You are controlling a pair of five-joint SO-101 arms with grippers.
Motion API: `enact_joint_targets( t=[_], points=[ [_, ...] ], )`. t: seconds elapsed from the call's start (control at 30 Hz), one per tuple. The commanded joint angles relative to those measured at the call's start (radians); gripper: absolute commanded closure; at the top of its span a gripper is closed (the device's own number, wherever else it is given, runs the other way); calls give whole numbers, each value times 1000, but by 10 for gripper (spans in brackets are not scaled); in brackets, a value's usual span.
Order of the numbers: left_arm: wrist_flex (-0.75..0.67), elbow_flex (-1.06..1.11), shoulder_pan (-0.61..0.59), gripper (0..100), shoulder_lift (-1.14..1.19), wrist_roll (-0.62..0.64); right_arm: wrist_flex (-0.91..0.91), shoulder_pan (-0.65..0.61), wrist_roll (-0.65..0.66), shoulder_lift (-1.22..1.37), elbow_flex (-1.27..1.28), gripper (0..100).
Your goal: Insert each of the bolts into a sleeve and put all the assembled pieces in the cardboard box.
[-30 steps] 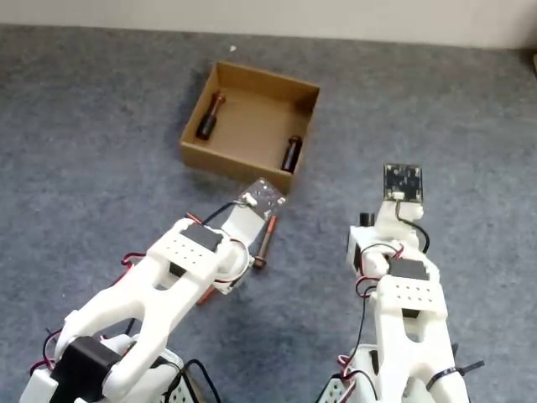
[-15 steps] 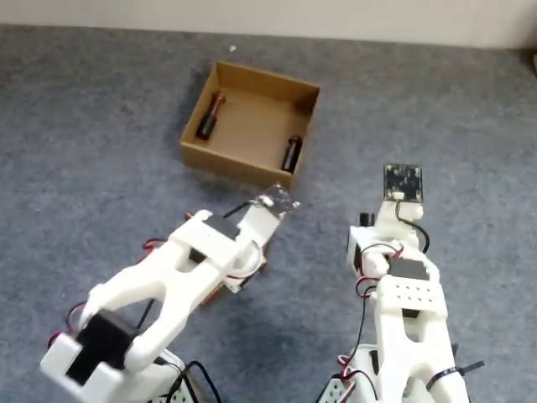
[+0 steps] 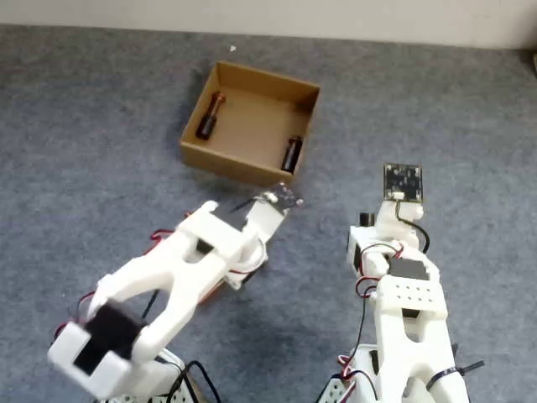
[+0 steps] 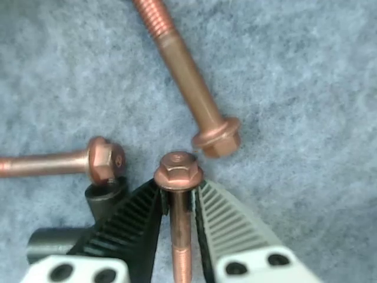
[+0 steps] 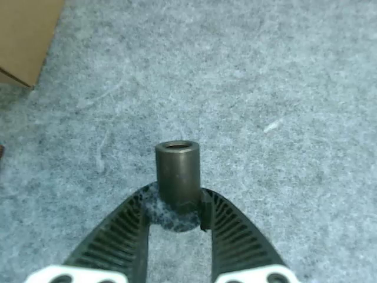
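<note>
Compared with a second ago the left arm (image 3: pixel 193 260) is rearing up closer to the overhead camera and nudging its tip toward the near corner of the cardboard box (image 3: pixel 235 164), so it's now covering the bolt that was lying in plain sight on the counter (image 3: pixel 470 126); the right arm (image 3: pixel 403 294) isn't budging at all. Right now the left hand (image 4: pixel 178 187) is pinching a bolt (image 4: pixel 178 171) between both fingers, with the head sticking out past the tips and the shank running back toward the wrist. Two loose bolts (image 4: pixel 188 76) are lying just beyond it, and a spare sleeve (image 4: pixel 103 197) is sitting right beside one finger. The right hand (image 5: pixel 175 203) is squeezing the bottom of a sleeve (image 5: pixel 177 168), which is pointing its open end away from the wrist. From above, that sleeve (image 3: pixel 365 219) is sitting off to the left hand's right, with a strip of bare counter between them. I'm guessing the catch is the bolt's direction: its long axis is running head-first out of the hand, so the threaded end isn't the one facing the sleeve's mouth. Two finished pieces (image 3: pixel 210 116) are already lying in the box.
</note>
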Motion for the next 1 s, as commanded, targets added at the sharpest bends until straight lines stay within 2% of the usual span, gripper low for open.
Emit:
enact_joint_targets(
  t=[0.0,0.2,0.3,0.37,0.57,0.77,0.97],
  points=[
    [-68,99,8,995,-170,6,-28,2,-11,-33,-16,994],
    [-126,231,-41,995,-438,23,-27,-48,-17,-35,-19,994],
    [-124,252,-108,995,-547,78,-21,-62,-124,-61,-19,994],
    [-124,266,-148,995,-615,98,19,-67,-173,-134,-19,994],
    [-121,315,-197,995,-874,157,127,-176,-175,-478,22,994],
    [-120,386,-245,995,-1147,222,128,-266,-175,-727,147,994],
    [-120,490,-246,995,-1414,222,130,-332,-175,-862,214,994]
  ],
)
